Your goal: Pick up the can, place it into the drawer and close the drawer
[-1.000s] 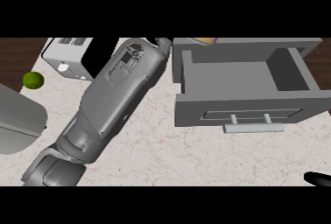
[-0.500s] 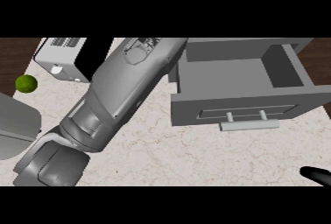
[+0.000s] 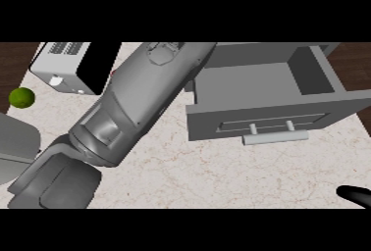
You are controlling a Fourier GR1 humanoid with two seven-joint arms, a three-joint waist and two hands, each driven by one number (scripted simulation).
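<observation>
1. Left forearm (image 3: 138,105) runs diagonally up the counter (image 3: 217,171); its hand is out of view past the top edge, so nothing can be said of its fingers.
2. Right hand (image 3: 357,196): only a black tip shows at the lower right edge; finger state cannot be told.
3. Drawer (image 3: 272,98) stands open, above and left of the right hand.
4. Can: not visible.
5. Toaster (image 3: 72,66) and lime (image 3: 22,97) lie left of the forearm.

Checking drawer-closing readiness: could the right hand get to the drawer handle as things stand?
Probably yes: only bare counter lies between the right hand and the drawer handle.
</observation>
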